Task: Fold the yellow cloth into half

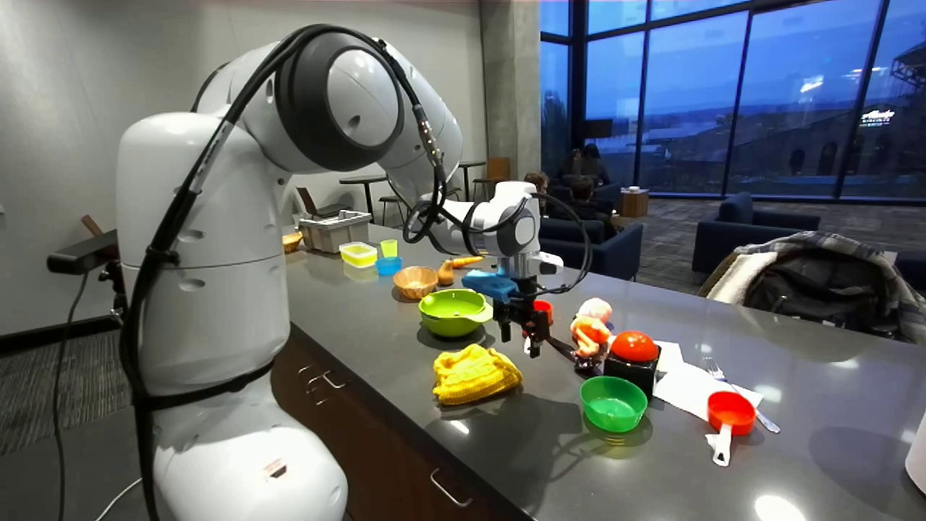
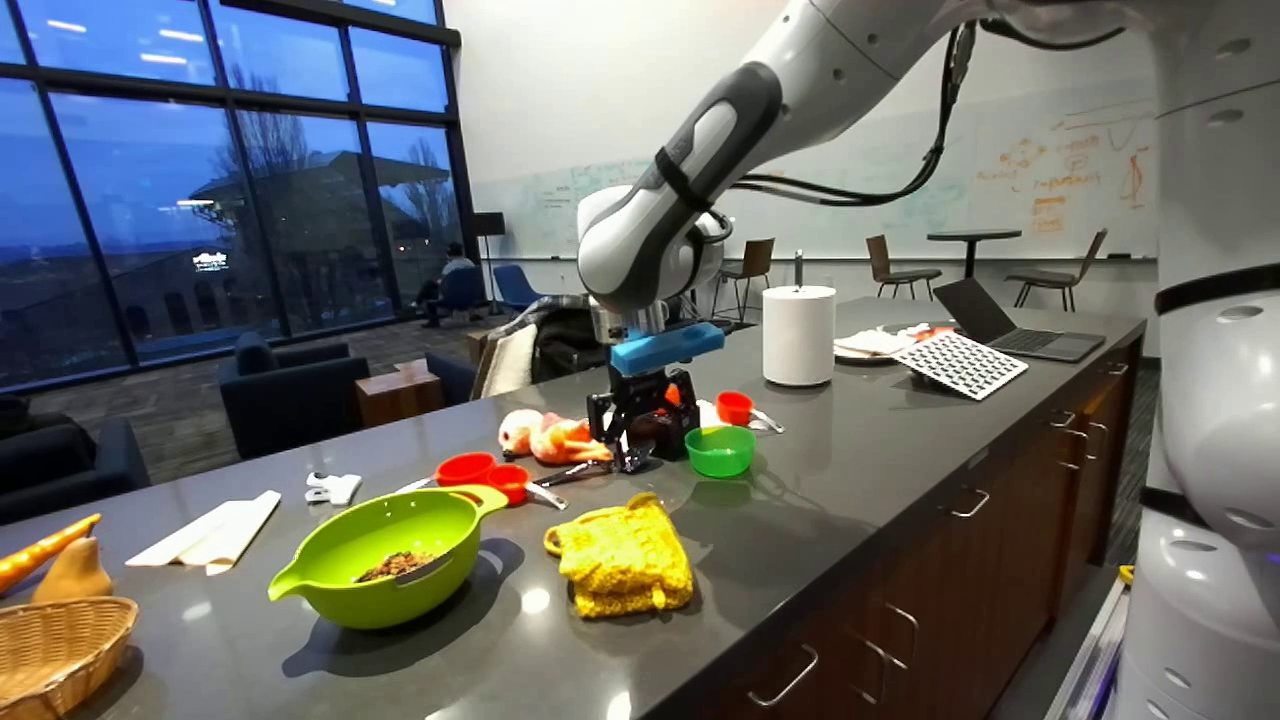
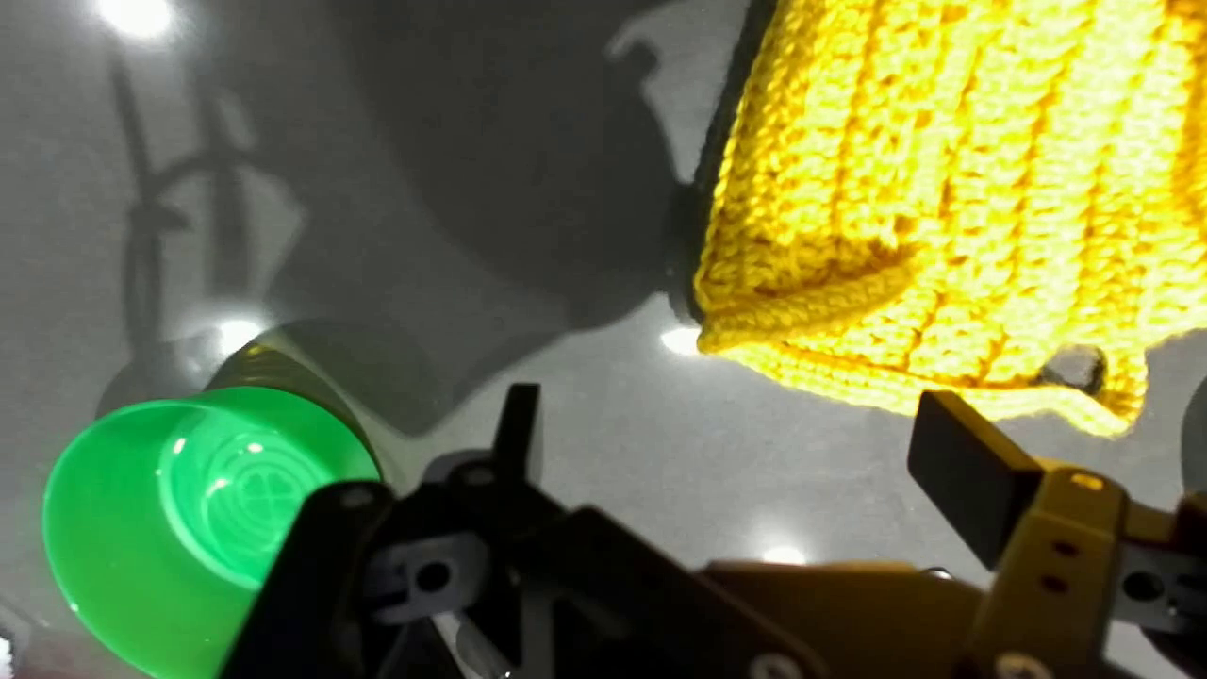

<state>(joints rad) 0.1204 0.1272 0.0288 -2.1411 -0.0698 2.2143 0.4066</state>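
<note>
My gripper (image 3: pixel 731 415) hung over the counter (image 1: pixel 651 485) with its fingers (image 3: pixel 971 481) spread wide apart, grey surface showing between them, and I had hold of nothing. Near it, the yellow cloth (image 3: pixel 943 189) looked bright, ribbed and knitted, rumpled and thick, with a rolled strip crossing one corner and a small loop jutting from another. In the wrist view it lay between one and two o'clock from my fingertips, apart from them; in an exterior view the yellow cloth (image 2: pixel 625 560) sat at six o'clock from me. The green bowl (image 3: pixel 113 528) stood between eight and nine o'clock in the wrist view. The counter was dark grey and glossy, flecked with glare, above brown drawers (image 2: pixel 960 600). Farther out stood dark armchairs (image 2: pixel 290 395), tall windows (image 1: pixel 687 87) of deep blue, and a whiteboard (image 2: pixel 1090 215) with writing.
</note>
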